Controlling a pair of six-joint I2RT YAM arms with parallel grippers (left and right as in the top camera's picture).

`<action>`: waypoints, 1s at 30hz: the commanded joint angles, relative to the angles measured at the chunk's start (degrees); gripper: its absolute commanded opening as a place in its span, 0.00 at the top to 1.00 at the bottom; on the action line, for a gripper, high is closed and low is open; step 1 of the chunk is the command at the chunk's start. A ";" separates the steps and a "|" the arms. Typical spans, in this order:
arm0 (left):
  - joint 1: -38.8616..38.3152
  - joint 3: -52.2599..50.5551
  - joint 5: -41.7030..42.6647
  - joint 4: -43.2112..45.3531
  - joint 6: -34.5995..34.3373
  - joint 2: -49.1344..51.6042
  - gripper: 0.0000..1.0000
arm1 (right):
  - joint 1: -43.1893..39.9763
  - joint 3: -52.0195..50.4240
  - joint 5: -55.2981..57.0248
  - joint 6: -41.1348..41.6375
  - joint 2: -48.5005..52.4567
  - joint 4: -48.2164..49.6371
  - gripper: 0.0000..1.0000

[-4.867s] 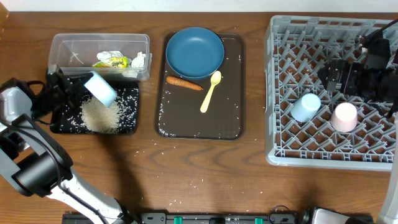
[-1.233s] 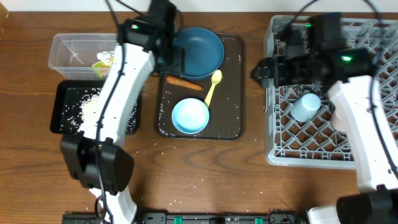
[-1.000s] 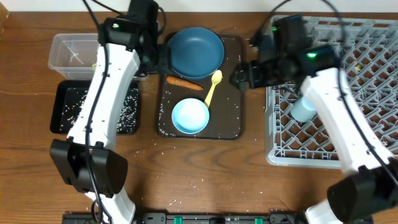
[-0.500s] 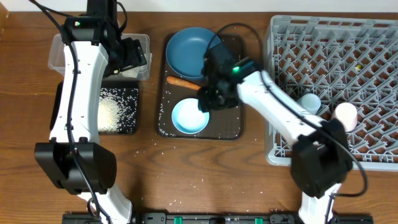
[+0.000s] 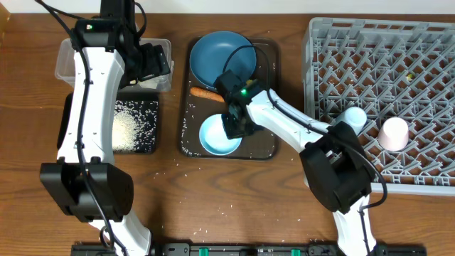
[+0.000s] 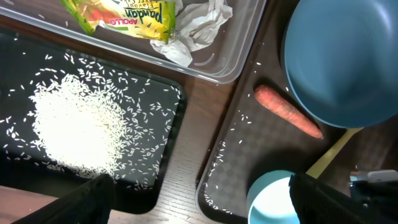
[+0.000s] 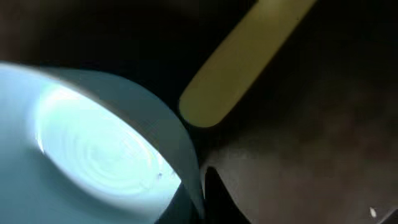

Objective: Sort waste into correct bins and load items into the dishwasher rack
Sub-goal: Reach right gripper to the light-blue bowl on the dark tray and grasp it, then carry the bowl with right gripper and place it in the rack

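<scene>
A dark brown rectangular serving tray (image 5: 263, 135) lies at the middle of the table. On its near half sits the light blue round bowl (image 5: 213, 139), upright and open. The right gripper (image 5: 234, 126) is down at the bowl's rim on the side toward the tray's centre. Its wrist view is filled by the bowl wall and the yellow plastic spoon (image 7: 242, 56) just beside it, and the jaws are closed on the rim.

On the tray's far half rests the dark blue round plate (image 5: 213, 60). The small orange carrot (image 5: 205, 92) lies between plate and bowl.

Left of the tray is the shallow black rectangular tray (image 5: 67, 128), holding a heap of loose white rice grains (image 5: 122, 129). Beyond it is the clear rectangular plastic tub (image 5: 71, 53), with the yellow-green wrapper (image 6: 121, 12) and crumpled white paper (image 6: 199, 25) inside. The left gripper (image 5: 151, 65) hangs over the tub's corner nearest the serving tray — jaws spread wide, holding nothing.

Right of the serving tray stands the large grey lattice dishwasher rack (image 5: 398, 43). In it are the small light blue cup (image 5: 353, 116) and the pink cup (image 5: 393, 133).
</scene>
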 commanded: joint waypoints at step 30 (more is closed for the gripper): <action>-0.02 0.92 -0.13 -0.11 -0.33 -1.03 0.03 | -27.82 0.31 70.25 -16.63 -13.31 33.92 0.99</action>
